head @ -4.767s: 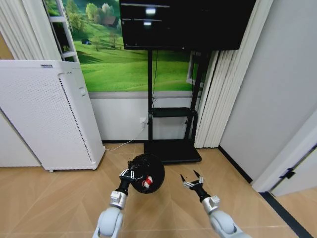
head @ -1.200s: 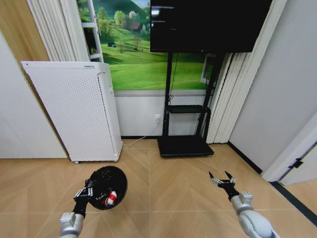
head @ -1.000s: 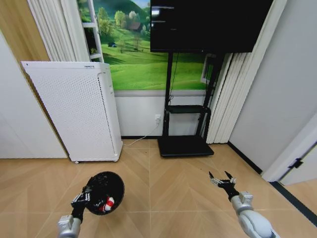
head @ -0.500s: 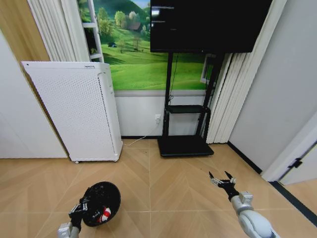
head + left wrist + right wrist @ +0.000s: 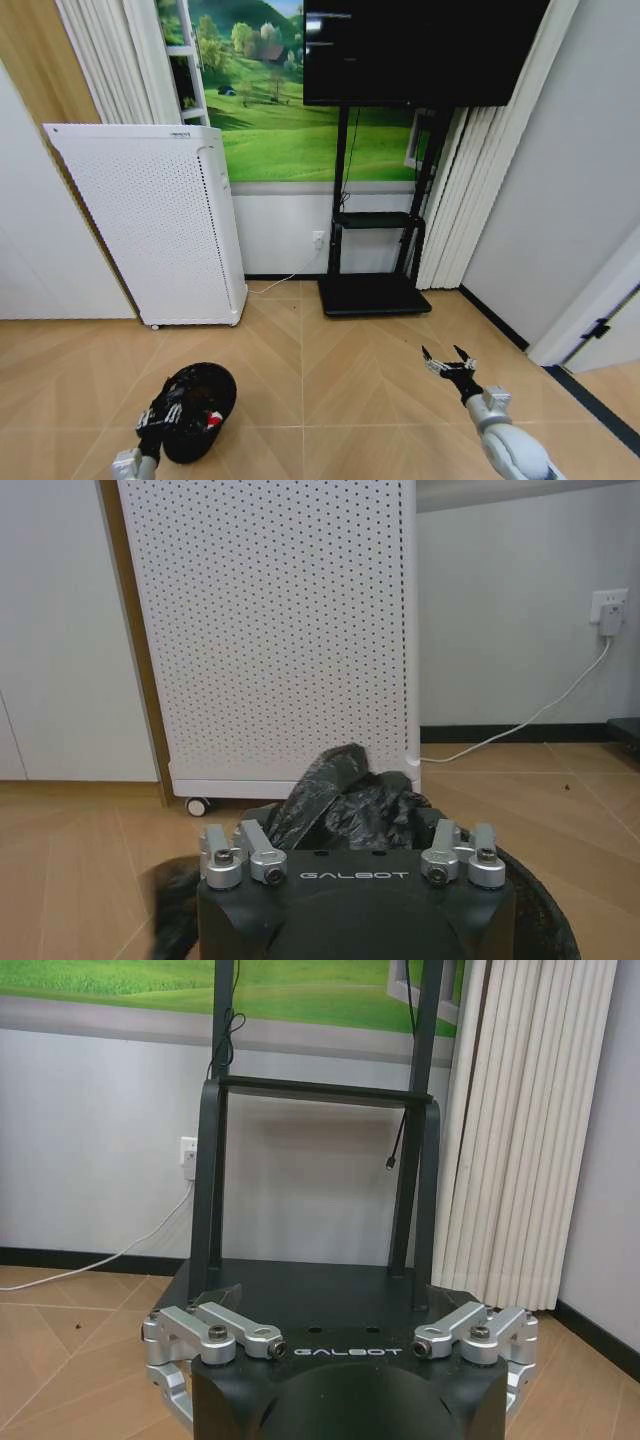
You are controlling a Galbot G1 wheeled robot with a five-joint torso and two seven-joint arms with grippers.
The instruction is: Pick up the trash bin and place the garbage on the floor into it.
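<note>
Left gripper (image 5: 160,418) letting go of rim of trash bin (image 5: 197,410), low over floor near white appliance (image 5: 150,220); bin probably light, liner soft, rim best hold; right gripper (image 5: 448,360) open, idle.

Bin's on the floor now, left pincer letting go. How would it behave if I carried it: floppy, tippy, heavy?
The trash bin probably stays stiff; its round rim keeps shape as the left pincer opens. If lifted by one side of the rim, it may swing or tilt. The liner bag looks loose and crumpled and may slip. Likely light: just a red-and-white packet shows inside.
</note>
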